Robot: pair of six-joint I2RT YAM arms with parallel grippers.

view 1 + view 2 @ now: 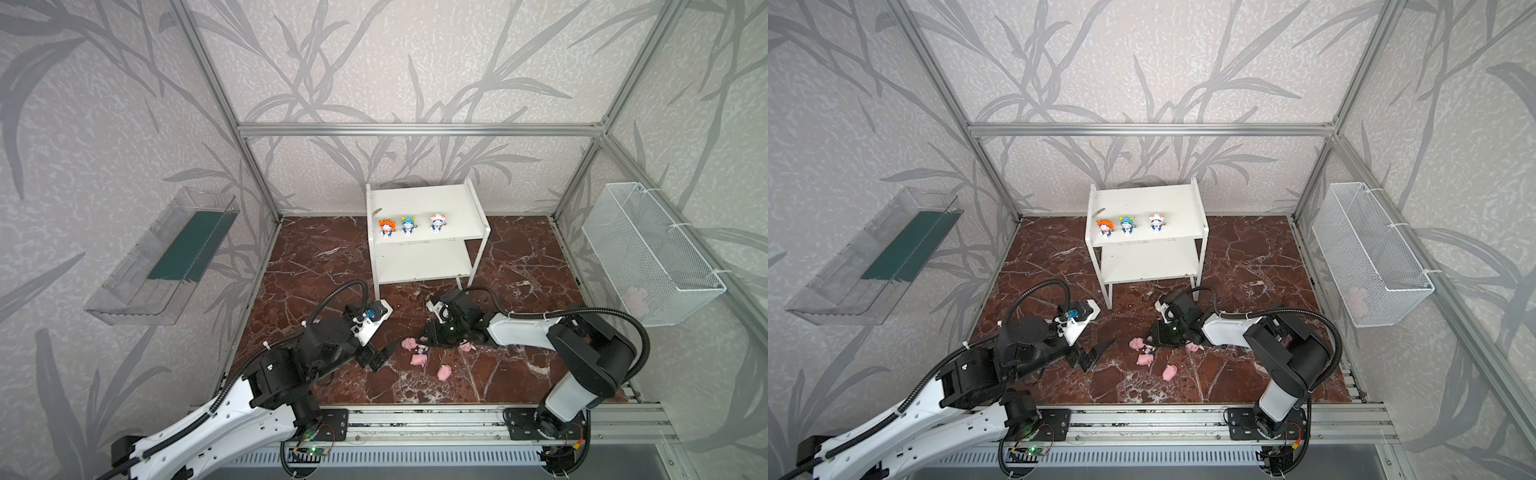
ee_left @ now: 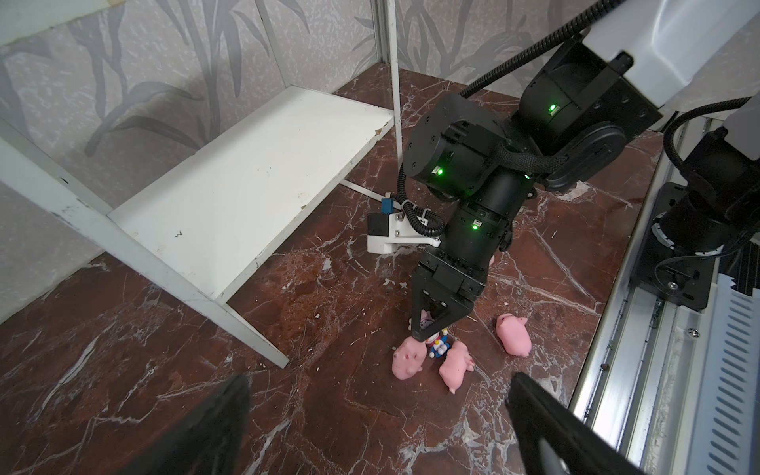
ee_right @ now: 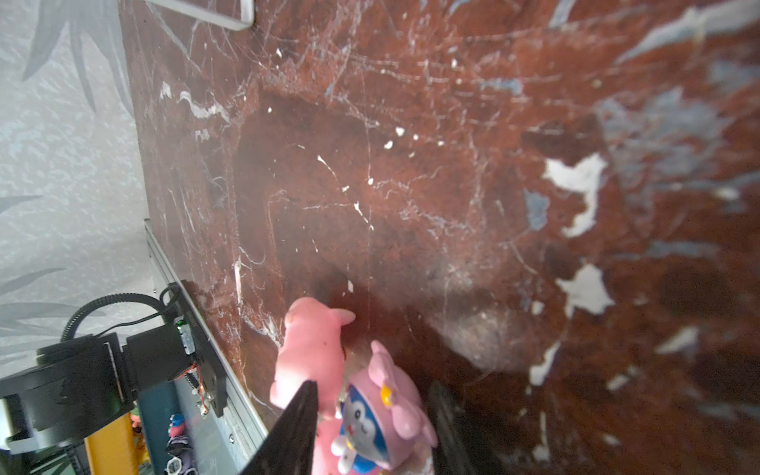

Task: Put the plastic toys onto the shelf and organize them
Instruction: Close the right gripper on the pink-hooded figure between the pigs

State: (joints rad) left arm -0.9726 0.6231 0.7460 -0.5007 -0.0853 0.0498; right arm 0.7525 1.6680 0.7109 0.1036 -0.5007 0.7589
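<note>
The right arm (image 1: 523,332) reaches in low from the lower right of both top views, forearm almost level, wrist bent down so the right gripper (image 1: 423,343) points at the floor (image 1: 316,266) in the lower middle. Its jaws flank the pink-hooded figurine (image 3: 370,423), which stands on the floor; whether they press it I cannot tell. A pig (image 3: 308,353) lies just beside it, behind one finger (image 3: 302,427). The left arm (image 1: 232,411) stretches in from the lower left; the left gripper (image 1: 388,357) hangs well above the floor, jaws spread wide, gripping nothing, just left of the pigs (image 1: 444,372).

The four pigs lie close around the right gripper, one partly under its wrist. Three figurines (image 1: 408,225) stand in a row on the top board of the shelf (image 1: 419,199), near its front edge and toward its left; the board's right end is open. The shelf's front legs stand just behind both wrists. Open floor spreads left and right of the shelf, and a strip runs between the pigs and the front rail (image 1: 415,419)
</note>
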